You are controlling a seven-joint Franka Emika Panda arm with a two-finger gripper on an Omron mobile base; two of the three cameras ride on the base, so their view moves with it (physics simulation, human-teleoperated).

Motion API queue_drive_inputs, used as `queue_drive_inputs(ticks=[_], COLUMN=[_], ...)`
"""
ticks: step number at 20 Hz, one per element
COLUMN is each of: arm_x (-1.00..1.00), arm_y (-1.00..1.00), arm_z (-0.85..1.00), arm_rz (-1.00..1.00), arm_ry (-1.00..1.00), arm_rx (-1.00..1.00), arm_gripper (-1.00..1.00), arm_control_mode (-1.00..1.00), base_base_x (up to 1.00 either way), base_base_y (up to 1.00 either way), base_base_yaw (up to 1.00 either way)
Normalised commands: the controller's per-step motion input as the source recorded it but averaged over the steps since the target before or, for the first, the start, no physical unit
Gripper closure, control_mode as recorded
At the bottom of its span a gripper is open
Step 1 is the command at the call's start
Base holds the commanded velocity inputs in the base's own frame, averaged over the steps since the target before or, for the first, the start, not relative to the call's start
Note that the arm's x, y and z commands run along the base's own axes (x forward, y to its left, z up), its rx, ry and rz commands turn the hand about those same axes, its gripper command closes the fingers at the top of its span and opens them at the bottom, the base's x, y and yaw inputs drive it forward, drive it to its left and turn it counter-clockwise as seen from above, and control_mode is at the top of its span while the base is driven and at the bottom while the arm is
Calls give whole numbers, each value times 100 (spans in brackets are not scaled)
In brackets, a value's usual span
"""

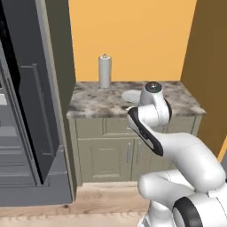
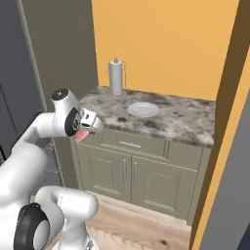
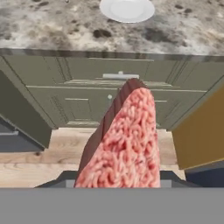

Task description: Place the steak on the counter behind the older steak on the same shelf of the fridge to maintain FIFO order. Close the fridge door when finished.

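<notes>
Salmon-pink and grainy, the steak (image 3: 124, 144) sits clamped in the claw (image 2: 84, 133), which is closed on it; in the hand view its long axis runs up from between the finger tips towards the cabinet fronts. The claw hangs in front of the counter (image 2: 185, 124), off its front edge and level with the drawer fronts, with a white plate (image 2: 143, 109) and a paper-towel roll (image 2: 115, 77) on the stone beyond. The fridge (image 1: 33, 124) stands open to the robot's left, well apart from the claw, its interior facing sideways. The coming move is, I judge, a leftward swing carrying the meat towards that opening.
</notes>
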Motion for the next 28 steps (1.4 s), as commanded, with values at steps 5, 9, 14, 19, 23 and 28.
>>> queue_drive_inputs(ticks=[5, 9, 14, 19, 23, 28], arm_x=[0, 0, 0, 0, 0, 0], arm_y=[0, 0, 0, 0, 0, 0], arm_z=[0, 0, 0, 0, 0, 0], arm_rz=[0, 0, 0, 0, 0, 0], arm_ry=[0, 0, 0, 0, 0, 0], arm_rx=[0, 0, 0, 0, 0, 0], arm_gripper=[100, 100, 100, 100, 100, 100], arm_control_mode=[100, 100, 100, 100, 100, 100], base_base_x=[-81, -74, -34, 14, 55, 72], base_base_y=[56, 72, 96, 100, 100, 91], base_base_yaw=[30, 34, 32, 14, 2, -8])
